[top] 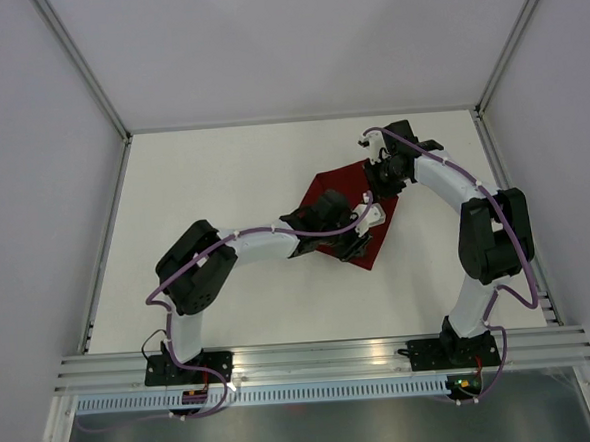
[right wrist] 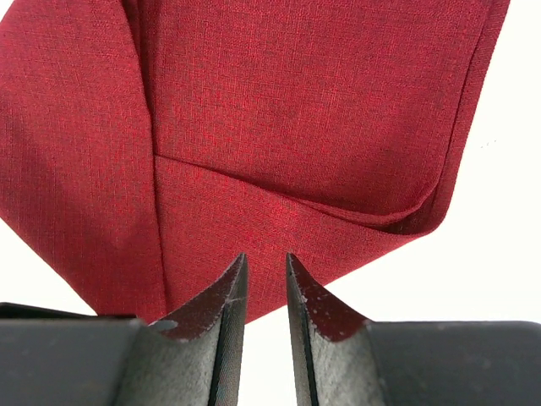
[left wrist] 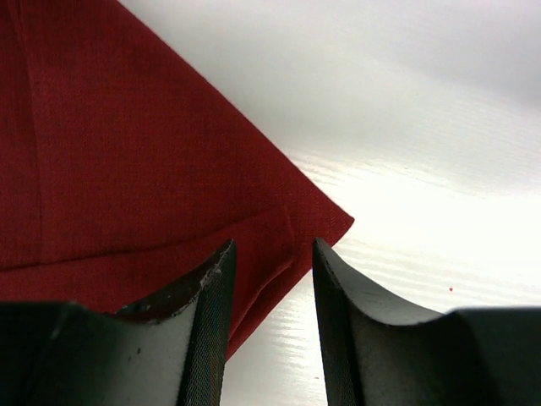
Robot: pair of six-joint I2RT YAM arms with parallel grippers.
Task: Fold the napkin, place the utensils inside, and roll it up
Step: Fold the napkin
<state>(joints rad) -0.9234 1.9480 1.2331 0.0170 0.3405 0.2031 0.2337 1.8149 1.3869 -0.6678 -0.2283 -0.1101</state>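
A white table (top: 223, 185) seen from above, walled by pale panels, with two white and black robot arms reaching in from the near edge. The left arm (top: 256, 245) stretches rightward across the middle; the right arm (top: 463, 186) bends up the right side and curls back toward the centre.

The napkin (top: 343, 183), a plain dark red cloth, lies folded on the table right of centre, partly hidden under both wrists. Overlapping layers show in both wrist views: creases and stacked edges near one corner (left wrist: 127, 169), and a folded flap crossing the cloth diagonally, with one rounded, turned-under corner (right wrist: 296, 110).

The left gripper (top: 367, 222) sits over the napkin's near right part. Its jaws stand clearly apart, gripping nothing, and the gap (left wrist: 270, 279) frames the cloth's layered corner edge and bare table beyond.

The right gripper (top: 385, 180) sits over the napkin's far right part. Its jaws are only a narrow slit apart (right wrist: 266, 288), over the cloth's near edge. Cloth shows between them, and whether the tips touch the napkin cannot be told.
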